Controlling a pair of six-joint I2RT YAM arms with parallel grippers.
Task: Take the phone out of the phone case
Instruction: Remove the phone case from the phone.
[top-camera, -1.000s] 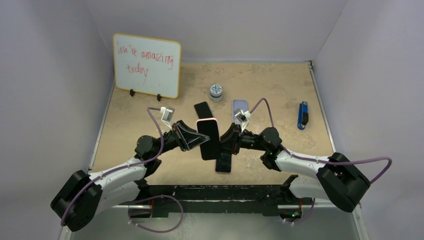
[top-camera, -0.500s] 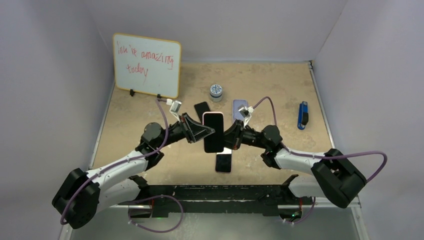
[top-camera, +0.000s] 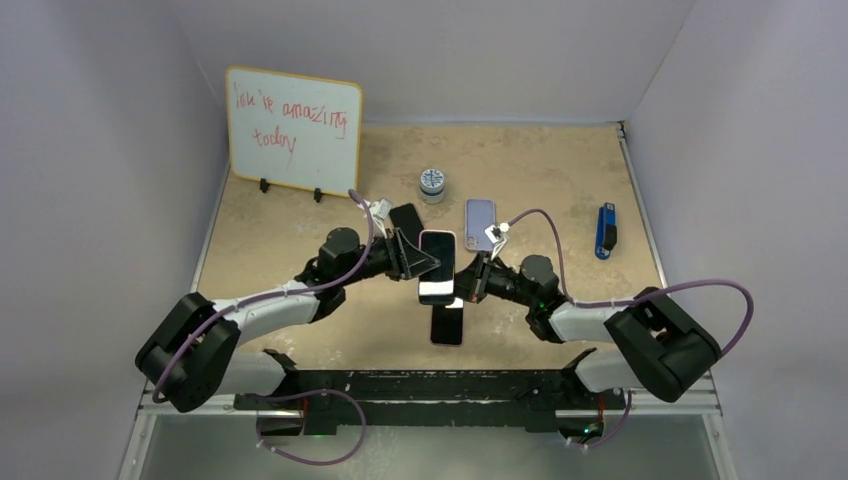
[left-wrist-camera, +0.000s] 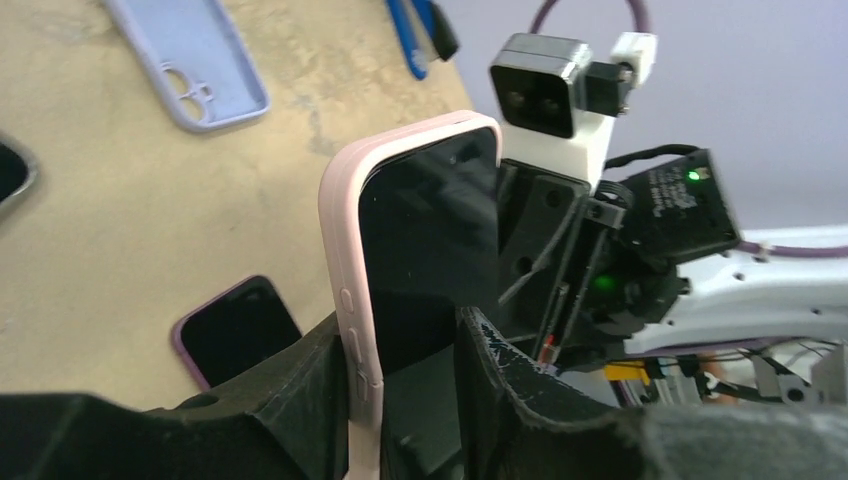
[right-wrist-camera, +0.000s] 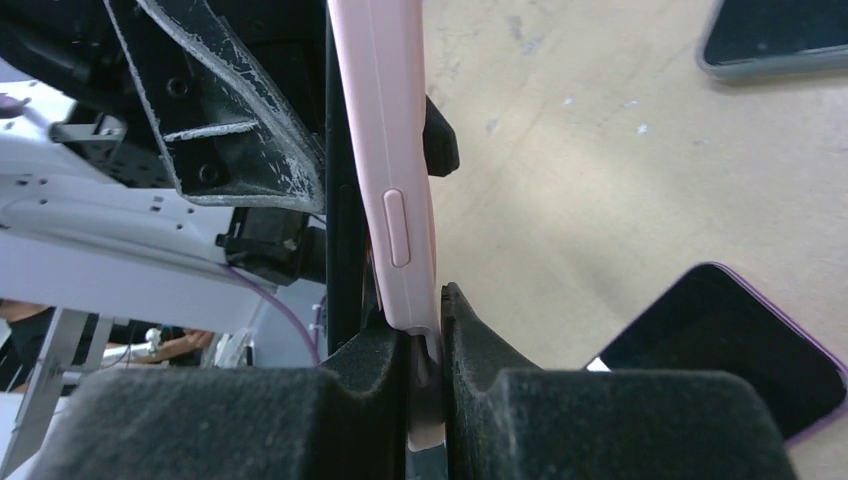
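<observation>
Two arms reach in from the near edge and meet over the middle of the desk (top-camera: 560, 170). Nearest of the loose things, a purple phone (top-camera: 448, 325) lies flat with its screen up, almost under the meeting point.

Just above it the phone (left-wrist-camera: 430, 230) is held off the desk between the arms. It sits inside its pink case (right-wrist-camera: 385, 150), and the top view shows its dark screen.

The right pincer (right-wrist-camera: 425, 335) is clamped on the case, with both fingers pressed against the pink edge and no gap showing.

The left pincer (left-wrist-camera: 400, 320) straddles the phone from the other side with its jaws apart. One finger (left-wrist-camera: 310, 370) sits just beside the pink shell near the side buttons. The other stands off the screen, with a dark gap between them.

Beyond the left pincer a black phone (top-camera: 405, 215) lies flat, partly hidden by the wrist. Beyond the right pincer a lilac case (top-camera: 479, 222) lies inside up, its camera cut-out visible from the left wrist. Between these two and farther back stands a small round tin (top-camera: 432, 182). A blue tool (top-camera: 605, 230) lies well off to the right, near the wall. At the far left a whiteboard (top-camera: 293, 130) with red handwriting stands propped on two black feet.
</observation>
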